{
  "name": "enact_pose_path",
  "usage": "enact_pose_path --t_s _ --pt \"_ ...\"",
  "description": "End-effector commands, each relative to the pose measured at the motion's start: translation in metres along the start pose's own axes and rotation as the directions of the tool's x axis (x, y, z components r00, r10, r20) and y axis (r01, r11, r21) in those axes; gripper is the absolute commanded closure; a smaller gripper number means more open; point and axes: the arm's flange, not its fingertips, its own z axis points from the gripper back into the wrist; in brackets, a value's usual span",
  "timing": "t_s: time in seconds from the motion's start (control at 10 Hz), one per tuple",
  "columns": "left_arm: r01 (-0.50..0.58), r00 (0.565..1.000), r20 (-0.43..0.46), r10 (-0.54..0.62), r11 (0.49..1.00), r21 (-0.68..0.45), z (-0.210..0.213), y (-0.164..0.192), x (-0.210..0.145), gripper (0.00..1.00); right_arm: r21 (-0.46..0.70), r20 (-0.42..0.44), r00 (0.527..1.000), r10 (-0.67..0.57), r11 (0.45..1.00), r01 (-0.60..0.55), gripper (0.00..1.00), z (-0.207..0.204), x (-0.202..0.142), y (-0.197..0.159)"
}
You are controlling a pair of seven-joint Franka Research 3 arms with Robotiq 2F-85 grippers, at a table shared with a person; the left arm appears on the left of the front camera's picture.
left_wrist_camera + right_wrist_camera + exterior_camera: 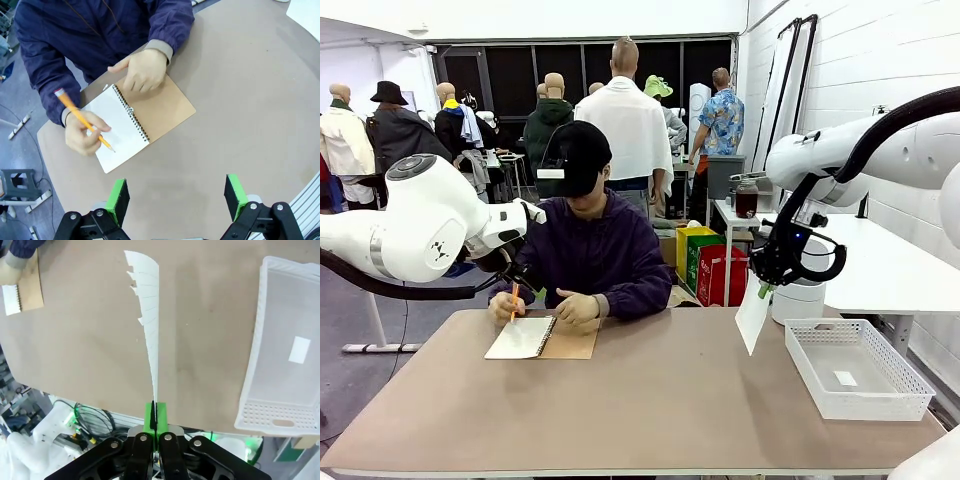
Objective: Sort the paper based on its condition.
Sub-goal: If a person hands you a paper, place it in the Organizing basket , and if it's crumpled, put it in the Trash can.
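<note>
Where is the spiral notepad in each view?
Front view: notepad left of centre, at the table's far edge.
Left wrist view: notepad centre-left, lying open.
Right wrist view: notepad in the top-left corner.
Shared landmark: the person's purple sleeve beside it.

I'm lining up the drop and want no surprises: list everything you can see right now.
table: one, tan, under everything.
tray: one, white mesh, on the table at the robot's right.
slip: one, white, lying in the tray.
sheet: one, white, ragged along one edge, hanging above the table just left of the tray.
notepad: one, white page and brown cover, open on the table in front of the person.
pencil: one, orange, over the page.
pencil hand: one, holding the pencil.
other hand: one, resting on the notepad.
left fingers: two, black with green pads, open, above the table near the notepad.
right fingers: two, shut on the sheet.
</note>
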Motion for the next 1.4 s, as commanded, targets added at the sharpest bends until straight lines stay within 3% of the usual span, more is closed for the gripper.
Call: enact_pose_path --t_s 0.0,0.2,0.6,0.8,1.3 --pt "-0.005 1.0 -0.004 0.005 1.0 -0.006 0.0 0.001 0.0 0.0 -0.021 0.041 0.999 0.003 1.0 -0.002 1.0 0.0 0.002 -0.012" --pt "-0.005 1.0 -0.004 0.005 1.0 -0.006 0.0 0.001 0.0 0.0 -0.085 0.107 0.994 0.005 0.996 0.004 1.0 0.007 0.005 -0.048" --pt "-0.005 1.0 -0.004 0.005 1.0 -0.006 0.0 0.001 0.0 0.0 -0.114 0.154 0.987 -0.035 0.992 0.052 1.0 0.023 0.009 -0.108" --pt "-0.005 1.0 -0.004 0.005 1.0 -0.006 0.0 0.001 0.0 0.0 -0.096 0.133 0.989 -0.067 0.992 0.081 1.0 0.021 0.006 -0.126" --pt "-0.005 1.0 -0.004 0.005 1.0 -0.006 0.0 0.001 0.0 0.0 -0.114 0.044 0.999 0.027 0.993 -0.022 1.0 0.0 0.015 -0.148"
